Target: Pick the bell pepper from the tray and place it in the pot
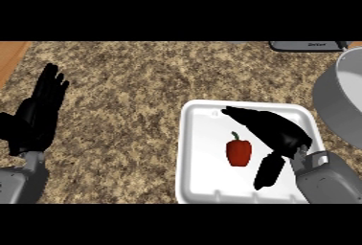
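A red bell pepper with a green stem lies in the middle of the white tray. My right hand hovers over the tray just right of the pepper, open, its fingers stretched toward the tray's far left and its thumb hanging down near the front edge. Nothing is held in it. The grey pot stands at the right edge, beyond the tray, only partly in view. My left hand rests open at the far left, fingers up.
The speckled brown counter spreads between my left hand and the tray. A grey appliance shows at the top right edge. A wooden strip borders the counter at the top left.
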You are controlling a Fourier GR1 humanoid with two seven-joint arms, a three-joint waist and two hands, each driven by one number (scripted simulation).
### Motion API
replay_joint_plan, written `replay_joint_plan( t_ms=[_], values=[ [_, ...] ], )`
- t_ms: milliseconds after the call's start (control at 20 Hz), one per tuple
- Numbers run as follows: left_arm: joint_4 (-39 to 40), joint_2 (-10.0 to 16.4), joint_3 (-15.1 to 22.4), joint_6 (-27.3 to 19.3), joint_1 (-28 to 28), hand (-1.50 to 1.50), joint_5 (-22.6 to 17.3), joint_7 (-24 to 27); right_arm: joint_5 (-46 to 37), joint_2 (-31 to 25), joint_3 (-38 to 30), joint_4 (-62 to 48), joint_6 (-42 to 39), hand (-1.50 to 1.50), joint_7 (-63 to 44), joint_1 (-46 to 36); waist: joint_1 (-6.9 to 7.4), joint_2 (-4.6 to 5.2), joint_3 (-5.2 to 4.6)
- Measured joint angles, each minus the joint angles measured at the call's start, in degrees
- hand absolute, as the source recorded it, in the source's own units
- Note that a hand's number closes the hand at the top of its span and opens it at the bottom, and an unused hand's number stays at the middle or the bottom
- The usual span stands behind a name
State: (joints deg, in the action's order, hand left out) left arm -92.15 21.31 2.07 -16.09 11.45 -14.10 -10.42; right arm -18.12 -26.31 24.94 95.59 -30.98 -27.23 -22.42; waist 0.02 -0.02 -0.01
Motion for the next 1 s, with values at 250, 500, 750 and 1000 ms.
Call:
replay_joint_plan(
  t_ms=[250, 500, 750, 1000],
  values=[
    [0.77, -0.87, -1.54, 1.38, 0.5, 0.0, 1.14, -0.52, -5.42, 1.77, -0.84, -1.08, -0.24, -1.5, 0.95, 1.96, 0.03, 0.02, 0.01],
    [0.21, -3.13, -2.09, 1.95, -0.36, 0.0, 3.22, 0.18, -9.54, 5.16, -2.23, -3.56, -0.87, -1.5, 3.42, 2.06, 0.08, 0.02, 0.01],
    [-0.35, -2.86, -4.42, 4.27, 0.0, 0.0, 2.94, -1.79, -14.2, 6.73, -3.08, -6.57, -0.58, -1.5, 6.83, 2.91, 0.1, 0.02, 0.02],
    [-0.85, -3.68, -5.59, 5.47, -0.11, 0.0, 3.86, -2.07, -19.2, 8.68, -3.74, -11.63, 1.45, -1.5, 10.4, 3.48, 0.14, 0.04, 0.02]
  ],
)
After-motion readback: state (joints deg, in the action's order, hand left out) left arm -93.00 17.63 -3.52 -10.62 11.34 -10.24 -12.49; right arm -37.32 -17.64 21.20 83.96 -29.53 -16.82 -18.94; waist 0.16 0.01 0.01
